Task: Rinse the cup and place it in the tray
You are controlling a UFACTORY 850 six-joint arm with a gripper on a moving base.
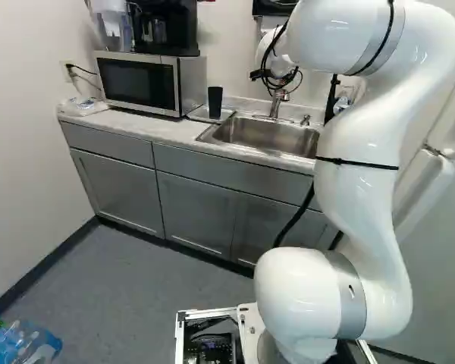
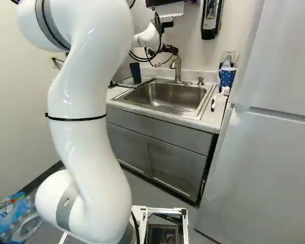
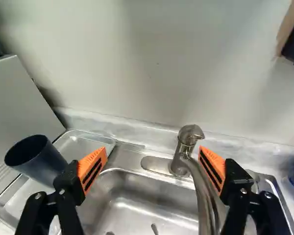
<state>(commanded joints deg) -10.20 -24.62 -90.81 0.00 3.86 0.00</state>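
In the left base view my gripper [image 1: 259, 74] hangs over the back of the sink, near the faucet. Seen from the wrist, the gripper [image 3: 153, 152] stands wide open with nothing gripped, the faucet [image 3: 185, 152] ahead and partly between its fingers. A dark cup [image 3: 43, 162], [image 1: 215, 103] stands mouth up in the shallow tray [image 3: 71, 147], [image 1: 199, 115] between microwave and sink. The cup is outside the gripper, beyond one finger, whose tip area overlaps its lower part in the wrist view. The sink basin [image 3: 142, 193], [image 2: 168, 99] lies below.
A microwave [image 1: 140, 82] with a coffee machine [image 1: 167, 26] on top stands beyond the tray. On the sink's other side are a blue dotted cup [image 2: 227, 76] and a white-handled brush [image 2: 218, 95]. A tall white fridge [image 2: 264, 162] borders the counter. Bottles [image 2: 15, 218] lie on the floor.
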